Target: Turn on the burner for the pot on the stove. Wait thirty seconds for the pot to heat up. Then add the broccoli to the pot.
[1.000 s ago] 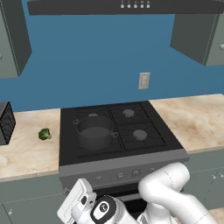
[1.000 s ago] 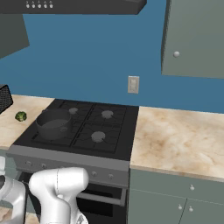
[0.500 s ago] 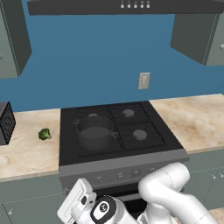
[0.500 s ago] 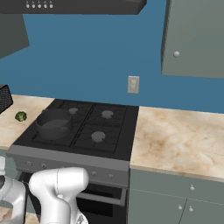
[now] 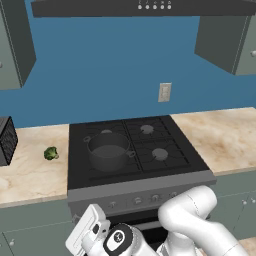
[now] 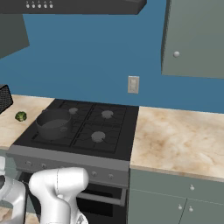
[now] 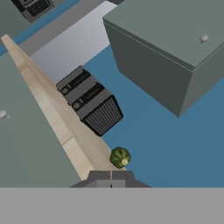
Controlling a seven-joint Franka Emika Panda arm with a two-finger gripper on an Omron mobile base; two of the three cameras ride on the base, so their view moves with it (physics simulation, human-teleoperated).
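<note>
Showing the left base view: the stove (image 5: 135, 150) is occupying the centre of the frame, with the pot (image 5: 108, 150) sitting on its front left burner. The broccoli (image 5: 50, 153) is lying on the table (image 5: 30, 170) at centre left, well apart from the pot, near a black appliance (image 5: 6, 141) at the left edge. The knobs (image 5: 145, 199) are running along the grey front panel, and the arm is folding low at the bottom of the frame.

Right base view: the pot (image 6: 54, 124) is appearing at centre left, the broccoli (image 6: 20, 116) at the left edge.

Hand view: the fingers (image 7: 111, 178) are standing closed and empty at bottom centre, just below the broccoli (image 7: 120, 157); the scene is appearing rolled, with the table edge running diagonally.

Judgement: no flame is showing, so the burner step is probably pending. A risk is turning the wrong knob in the tightly spaced row, heating a burner without the pot.
</note>
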